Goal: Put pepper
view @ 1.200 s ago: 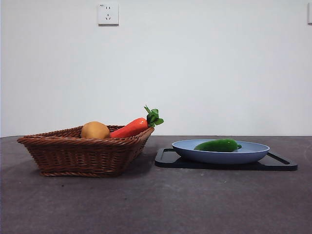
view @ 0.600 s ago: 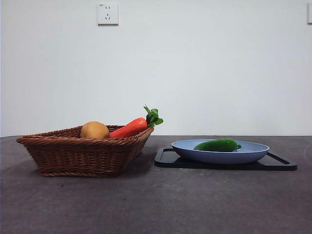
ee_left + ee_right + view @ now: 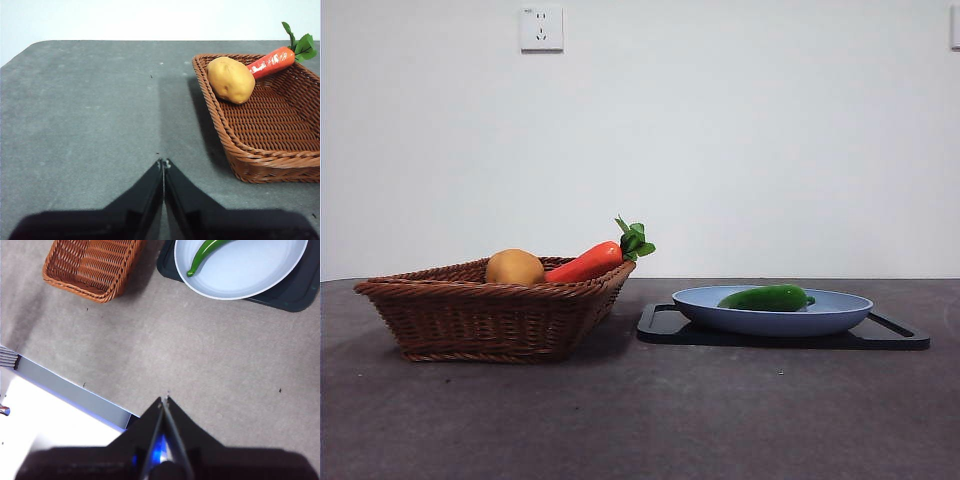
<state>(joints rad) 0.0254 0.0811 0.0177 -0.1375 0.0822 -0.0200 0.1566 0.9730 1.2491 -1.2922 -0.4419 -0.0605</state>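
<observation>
While no arm shows in the front view, 1 pepper [image 3: 767, 298] lies flat in 1 blue plate [image 3: 840, 312], which sits on 1 black tray [image 3: 660, 325] toward the table's [image 3: 640, 420] right side. Left of the tray, just beside it, 1 wicker basket [image 3: 480, 315] holds 1 carrot [image 3: 585, 264] propped on its right rim, leaves sticking out past it, and 1 round yellow-brown fruit [image 3: 515, 267].

Left wrist view: left gripper [image 3: 163, 162] has jaws pressed together w/ nothing between, over bare table, near the basket's edge but apart from it. Fruit and carrot lie at the basket's far end.

Right wrist view: right gripper [image 3: 164, 399] also closed tight, empty, high over bare table near its edge, well apart from plate and pepper. Pepper lies near the plate's rim, on the basket side; only 1 basket corner is visible.
</observation>
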